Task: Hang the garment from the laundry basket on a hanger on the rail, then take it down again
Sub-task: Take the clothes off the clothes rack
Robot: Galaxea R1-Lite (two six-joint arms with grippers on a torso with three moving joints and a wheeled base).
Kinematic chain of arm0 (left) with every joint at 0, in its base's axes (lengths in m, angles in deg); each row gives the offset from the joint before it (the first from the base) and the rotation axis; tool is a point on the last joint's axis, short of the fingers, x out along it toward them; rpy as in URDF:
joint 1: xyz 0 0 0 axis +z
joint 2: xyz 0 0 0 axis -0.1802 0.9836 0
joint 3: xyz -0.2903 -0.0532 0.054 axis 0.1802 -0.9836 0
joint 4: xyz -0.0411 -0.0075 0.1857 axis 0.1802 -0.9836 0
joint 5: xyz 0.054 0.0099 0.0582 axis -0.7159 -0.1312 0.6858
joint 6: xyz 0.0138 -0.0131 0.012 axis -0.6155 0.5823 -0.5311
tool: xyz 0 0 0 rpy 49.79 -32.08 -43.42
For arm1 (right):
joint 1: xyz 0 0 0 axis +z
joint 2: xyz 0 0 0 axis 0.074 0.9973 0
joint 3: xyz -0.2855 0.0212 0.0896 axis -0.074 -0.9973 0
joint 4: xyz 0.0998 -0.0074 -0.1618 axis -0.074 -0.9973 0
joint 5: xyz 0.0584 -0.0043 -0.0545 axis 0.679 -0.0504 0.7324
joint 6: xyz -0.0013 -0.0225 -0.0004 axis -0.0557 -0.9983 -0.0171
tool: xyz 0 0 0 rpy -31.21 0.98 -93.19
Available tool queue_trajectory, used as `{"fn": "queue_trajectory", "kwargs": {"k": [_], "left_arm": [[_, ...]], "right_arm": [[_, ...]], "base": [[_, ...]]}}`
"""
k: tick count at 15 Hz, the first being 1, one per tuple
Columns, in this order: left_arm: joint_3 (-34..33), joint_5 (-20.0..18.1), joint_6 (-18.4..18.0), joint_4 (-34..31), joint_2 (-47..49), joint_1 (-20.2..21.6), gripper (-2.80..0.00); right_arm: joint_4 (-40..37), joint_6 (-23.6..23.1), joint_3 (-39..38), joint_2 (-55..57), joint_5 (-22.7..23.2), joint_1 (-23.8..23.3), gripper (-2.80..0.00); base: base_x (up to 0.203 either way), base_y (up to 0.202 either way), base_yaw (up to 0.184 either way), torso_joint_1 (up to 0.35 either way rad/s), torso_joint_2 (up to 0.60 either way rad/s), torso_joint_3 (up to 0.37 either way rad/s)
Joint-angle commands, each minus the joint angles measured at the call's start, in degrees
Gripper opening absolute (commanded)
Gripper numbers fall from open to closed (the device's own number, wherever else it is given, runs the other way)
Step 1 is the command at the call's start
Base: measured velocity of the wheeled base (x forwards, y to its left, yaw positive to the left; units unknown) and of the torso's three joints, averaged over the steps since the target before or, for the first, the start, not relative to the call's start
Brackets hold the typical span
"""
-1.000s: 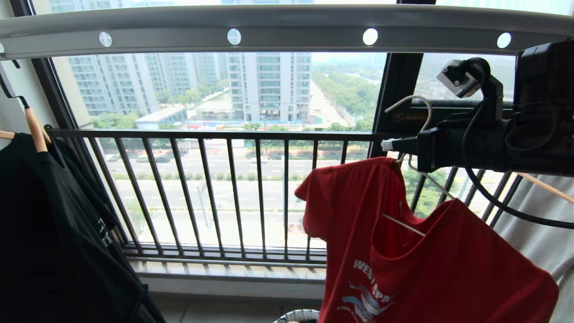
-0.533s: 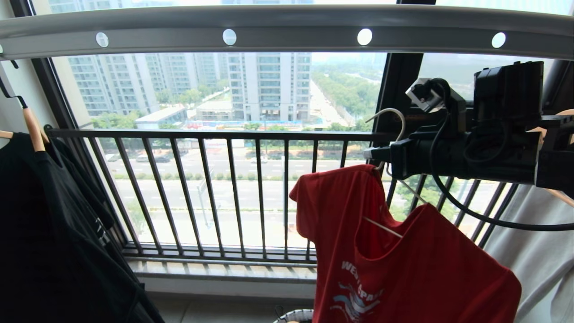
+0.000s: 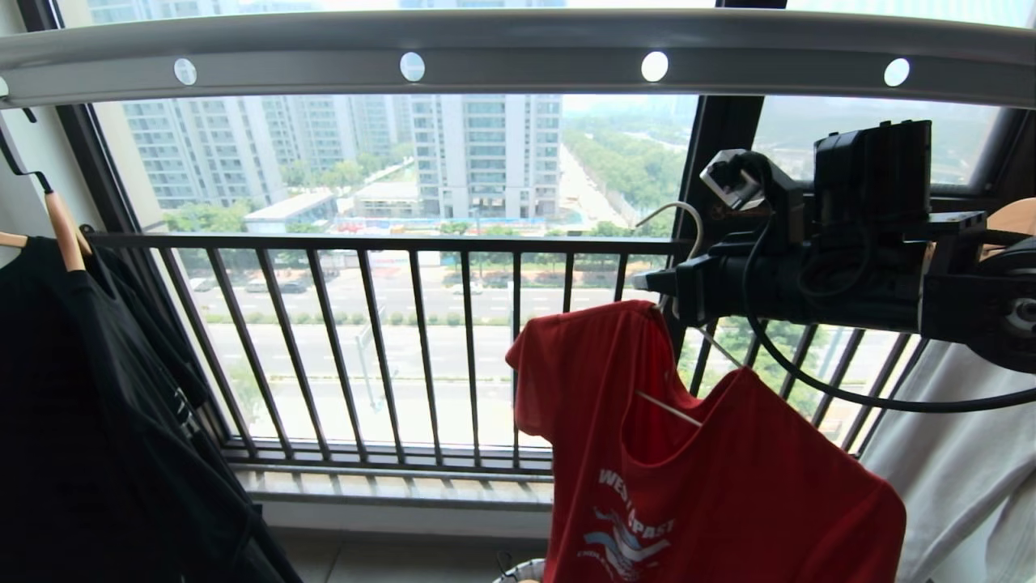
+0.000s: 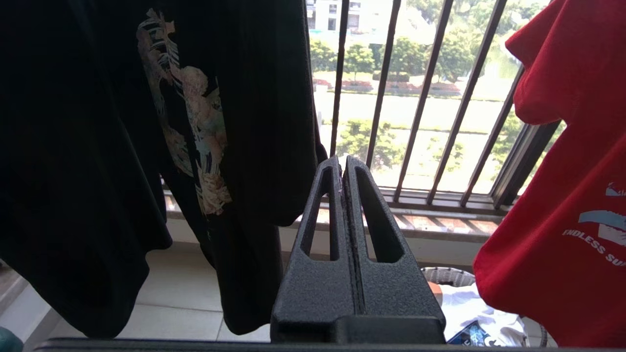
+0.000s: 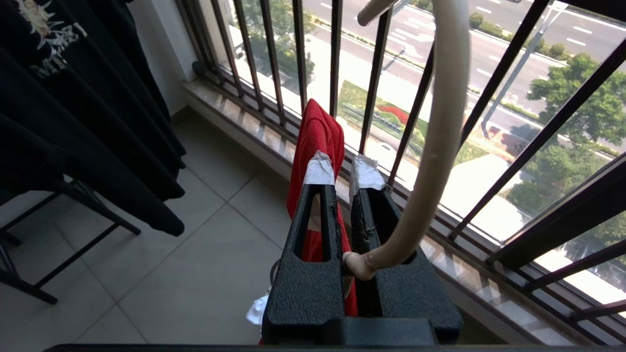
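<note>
At far left a black T-shirt (image 3: 97,421) hangs. The left gripper (image 4: 344,168) points level at the window railing (image 3: 388,348), jaws pressed together, empty. Right of centre, the right gripper (image 3: 647,282) reaches level leftward below the rail (image 3: 518,48), clamped on the hanger (image 5: 430,146), which carries the garment (image 3: 696,478).
</note>
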Motion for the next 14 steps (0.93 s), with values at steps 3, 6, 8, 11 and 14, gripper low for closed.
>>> {"fn": "queue_trajectory", "kwargs": {"k": [3, 6, 8, 11, 14], "left_arm": [[14.7, -4.0, 0.5, 0.4, 15.1, -0.6, -2.8], [27.9, -15.3, 0.6, 0.4, 32.9, -1.1, -2.8], [36.0, -21.4, 0.7, 0.3, 46.0, -3.0, -2.8], [46.1, -25.5, 0.9, 0.1, 63.3, -14.3, -2.8], [54.4, -27.3, 0.8, 0.2, 78.5, -25.6, -2.8]], "right_arm": [[0.1, 0.1, 0.1, 0.7, 0.0, 0.4, -2.8], [0.9, 0.2, 0.1, 0.6, -0.3, 0.3, -2.8], [1.9, 0.2, 0.3, 0.7, -1.2, 0.1, -2.8], [2.1, 0.3, 0.7, 1.0, -1.2, 0.1, -2.8], [2.1, 1.5, 1.1, 1.0, -1.6, 0.1, -2.8]], "base": [[0.0, 0.0, 0.0, 0.0, 0.0, 0.0], [0.0, 0.0, 0.0, 0.0, 0.0, 0.0], [0.0, 0.0, 0.0, 0.0, 0.0, 0.0], [0.0, 0.0, 0.0, 0.0, 0.0, 0.0], [0.0, 0.0, 0.0, 0.0, 0.0, 0.0]]}}
